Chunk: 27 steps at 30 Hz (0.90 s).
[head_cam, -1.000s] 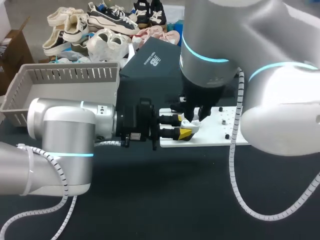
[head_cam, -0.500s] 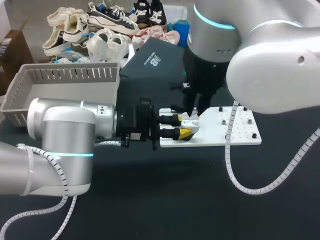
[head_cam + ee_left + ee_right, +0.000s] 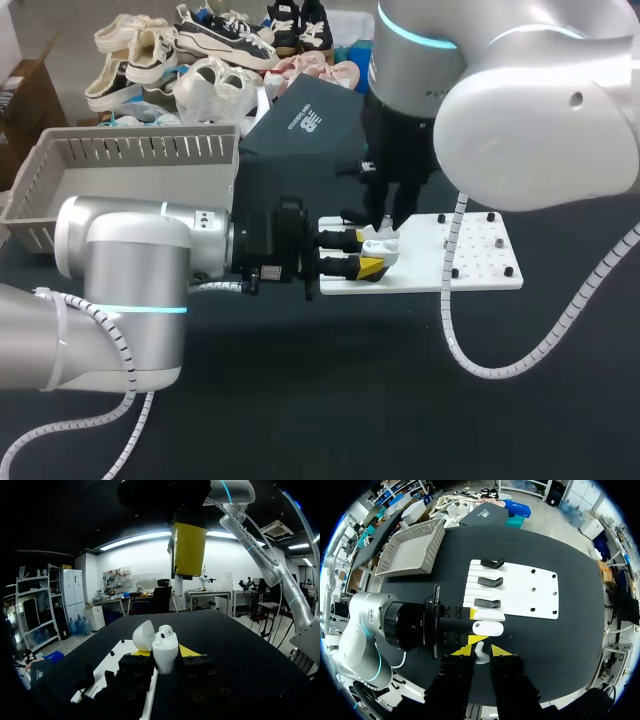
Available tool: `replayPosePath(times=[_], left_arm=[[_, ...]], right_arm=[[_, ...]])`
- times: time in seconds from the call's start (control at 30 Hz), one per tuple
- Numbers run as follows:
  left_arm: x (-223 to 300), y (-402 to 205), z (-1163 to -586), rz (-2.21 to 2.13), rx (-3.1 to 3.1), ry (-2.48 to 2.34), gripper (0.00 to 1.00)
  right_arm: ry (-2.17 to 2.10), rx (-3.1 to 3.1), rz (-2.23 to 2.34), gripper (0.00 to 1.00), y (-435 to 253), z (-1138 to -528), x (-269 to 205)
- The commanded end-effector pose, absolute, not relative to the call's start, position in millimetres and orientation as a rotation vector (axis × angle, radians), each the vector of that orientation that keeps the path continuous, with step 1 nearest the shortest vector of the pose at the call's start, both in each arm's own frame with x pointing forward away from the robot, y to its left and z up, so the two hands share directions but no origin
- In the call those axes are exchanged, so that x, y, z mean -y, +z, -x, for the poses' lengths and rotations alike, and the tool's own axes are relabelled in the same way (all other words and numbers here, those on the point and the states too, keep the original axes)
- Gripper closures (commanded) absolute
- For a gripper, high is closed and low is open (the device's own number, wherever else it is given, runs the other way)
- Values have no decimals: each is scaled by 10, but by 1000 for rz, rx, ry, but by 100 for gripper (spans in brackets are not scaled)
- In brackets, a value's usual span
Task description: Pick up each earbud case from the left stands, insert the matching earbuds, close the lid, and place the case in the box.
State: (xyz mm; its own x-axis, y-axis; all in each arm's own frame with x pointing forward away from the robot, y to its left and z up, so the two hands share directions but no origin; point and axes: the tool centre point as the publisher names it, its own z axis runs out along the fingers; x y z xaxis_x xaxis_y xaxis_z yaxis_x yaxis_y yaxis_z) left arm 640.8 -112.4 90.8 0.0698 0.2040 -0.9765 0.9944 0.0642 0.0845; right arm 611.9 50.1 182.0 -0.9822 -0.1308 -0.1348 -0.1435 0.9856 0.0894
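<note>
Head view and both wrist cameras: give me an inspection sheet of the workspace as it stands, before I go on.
Surface: black table with a white board on it.
Job's things: open case with a seated earbud; three black stands on the board, bare; grey basket at the table's left rear.
Clutter: dark box behind the board.
Grippers: left gripper shut on the case; right gripper above it, shut on an earbud.
Cables: spiral-wrapped cable from the right arm hangs over the board.
Surroundings: pile of shoes behind the table; lab with shelves, a white fridge and desks.
</note>
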Motion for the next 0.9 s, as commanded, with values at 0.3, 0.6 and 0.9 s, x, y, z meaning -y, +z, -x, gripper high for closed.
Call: replayPosePath(times=[0.3, 0.6, 0.9], left_arm=[[1127, 901, -6391, -1331, -1330, -990, 100], [1127, 901, -6391, -1331, -1330, -990, 100], [1127, 901, -6391, -1331, -1330, -990, 100]], right_arm=[[338, -3027, 280, 100, 1889, -6086, -458], [330, -3070, 322, 100, 1731, -6146, -545], [301, -3009, 435, 100, 1712, -6129, -617]])
